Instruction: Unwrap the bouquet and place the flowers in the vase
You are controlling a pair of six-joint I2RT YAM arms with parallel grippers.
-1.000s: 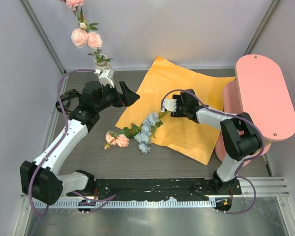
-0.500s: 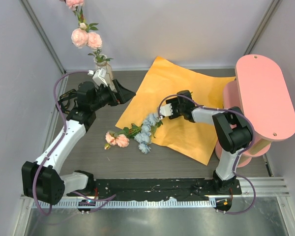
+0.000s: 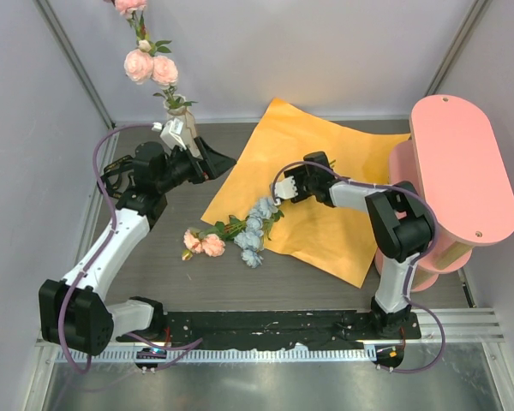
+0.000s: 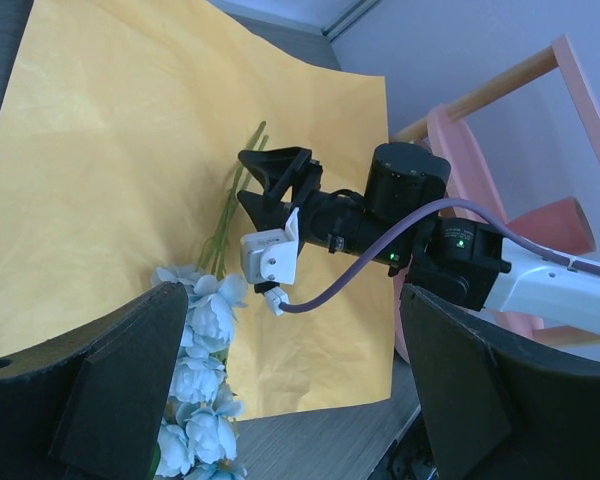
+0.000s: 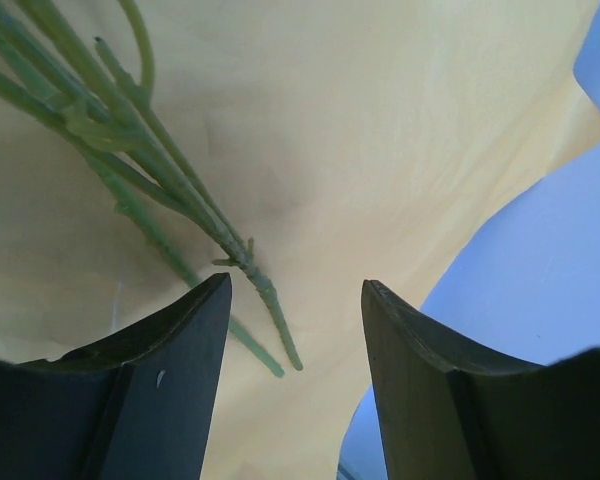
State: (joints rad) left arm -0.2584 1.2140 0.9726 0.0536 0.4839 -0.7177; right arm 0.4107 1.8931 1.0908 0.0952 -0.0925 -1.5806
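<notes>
Left gripper: we saw it spread wide and holding nothing, with the vase just behind it, pink blooms standing in it.
Right gripper: fingers were apart over the orange sheet, gripping nothing.
Flowers: stem ends lay between the right fingers, heads beyond its tips.

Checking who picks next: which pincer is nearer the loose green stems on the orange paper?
Right. The right pincer hovers directly over the ends of the stems, jaws open astride them. The left pincer sits off to the left near the vase, open.
</notes>
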